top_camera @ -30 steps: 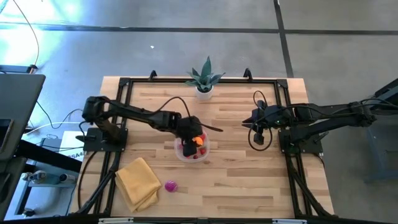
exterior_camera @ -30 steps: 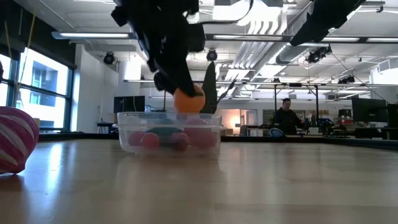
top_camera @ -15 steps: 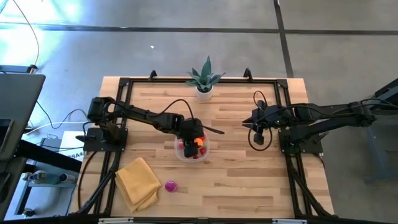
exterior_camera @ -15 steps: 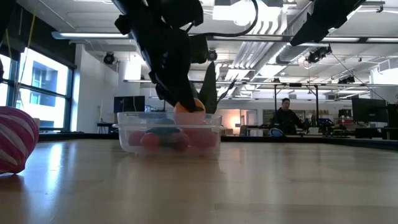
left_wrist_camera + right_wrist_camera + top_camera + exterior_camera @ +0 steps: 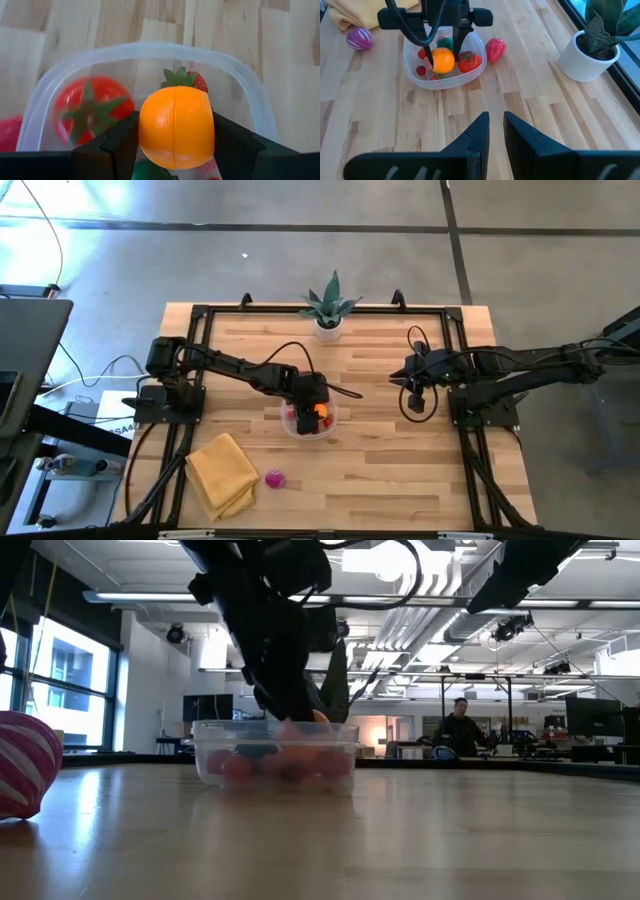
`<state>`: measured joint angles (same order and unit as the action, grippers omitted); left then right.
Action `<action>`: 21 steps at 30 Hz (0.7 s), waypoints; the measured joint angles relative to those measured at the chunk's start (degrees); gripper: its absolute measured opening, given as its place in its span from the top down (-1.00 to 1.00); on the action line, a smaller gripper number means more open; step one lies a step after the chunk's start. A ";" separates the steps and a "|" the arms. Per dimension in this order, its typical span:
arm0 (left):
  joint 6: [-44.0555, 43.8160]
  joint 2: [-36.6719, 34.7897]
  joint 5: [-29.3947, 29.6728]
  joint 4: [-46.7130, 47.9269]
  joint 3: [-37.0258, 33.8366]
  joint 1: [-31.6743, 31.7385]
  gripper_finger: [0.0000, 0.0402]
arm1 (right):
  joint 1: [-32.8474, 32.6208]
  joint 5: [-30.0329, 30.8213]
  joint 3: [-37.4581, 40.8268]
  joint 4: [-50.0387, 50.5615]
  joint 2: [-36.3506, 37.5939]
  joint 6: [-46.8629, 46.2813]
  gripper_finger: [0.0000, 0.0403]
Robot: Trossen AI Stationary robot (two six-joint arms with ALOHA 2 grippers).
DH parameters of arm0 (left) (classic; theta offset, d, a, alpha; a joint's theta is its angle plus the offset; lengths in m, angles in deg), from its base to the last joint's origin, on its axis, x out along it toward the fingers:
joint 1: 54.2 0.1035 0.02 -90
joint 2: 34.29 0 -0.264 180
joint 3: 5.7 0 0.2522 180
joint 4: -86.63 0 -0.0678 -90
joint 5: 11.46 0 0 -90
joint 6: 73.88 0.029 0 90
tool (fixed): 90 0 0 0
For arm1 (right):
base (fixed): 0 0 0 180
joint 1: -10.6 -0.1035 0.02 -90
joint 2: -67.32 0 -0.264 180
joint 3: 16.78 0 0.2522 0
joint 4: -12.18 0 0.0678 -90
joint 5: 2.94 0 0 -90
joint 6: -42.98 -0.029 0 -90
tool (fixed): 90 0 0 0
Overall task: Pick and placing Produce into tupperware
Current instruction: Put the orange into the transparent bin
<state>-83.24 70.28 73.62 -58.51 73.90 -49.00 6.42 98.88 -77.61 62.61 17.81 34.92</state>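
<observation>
The fingers (image 5: pixel 122 142) of the left gripper (image 5: pixel 176 145) squeezed the round orange (image 5: pixel 176 127) by its two sides, low inside the tupperware (image 5: pixel 150 50), and it looked light, hard and smooth, so it could slip if held off its middle.

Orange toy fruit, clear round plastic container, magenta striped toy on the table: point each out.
Orange toy fruit (image 5: pixel 176 126), left wrist view, centre of its front face.
Clear round plastic container (image 5: pixel 245 82), left wrist view, bare rim.
Magenta striped toy (image 5: pixel 359 38), right wrist view, middle of its body.
</observation>
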 joint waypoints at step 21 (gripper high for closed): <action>-0.52 0.11 -0.03 0.09 -0.04 0.01 -0.41 | 0.00 0.00 0.00 -0.02 -0.02 0.00 0.77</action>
<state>-83.76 70.39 73.59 -58.42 73.86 -48.99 6.42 98.88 -77.61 62.59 17.78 34.92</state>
